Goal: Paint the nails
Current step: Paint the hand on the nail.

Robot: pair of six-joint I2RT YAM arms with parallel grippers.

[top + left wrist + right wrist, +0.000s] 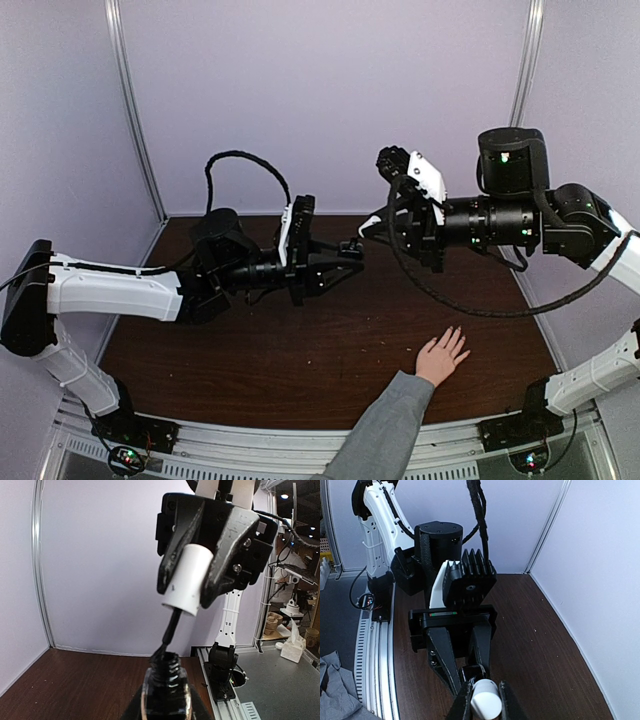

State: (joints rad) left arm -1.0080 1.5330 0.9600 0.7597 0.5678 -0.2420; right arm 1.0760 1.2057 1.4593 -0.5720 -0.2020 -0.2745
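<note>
A light-skinned hand with spread fingers and a grey sleeve rests palm down on the dark table at the front right. Its nails are tiny and pale. Above the table's middle, my left gripper is shut on a small dark polish bottle, which stands open-necked. My right gripper is shut on the white cap. The cap's black brush stem slants down with its tip at the bottle's mouth. In the right wrist view the cap sits between my fingers, and the bottle is just beyond it.
Pale purple walls enclose the table on three sides. Both arms meet high above its middle, well behind and left of the hand. Metal rails and the arm bases run along the near edge.
</note>
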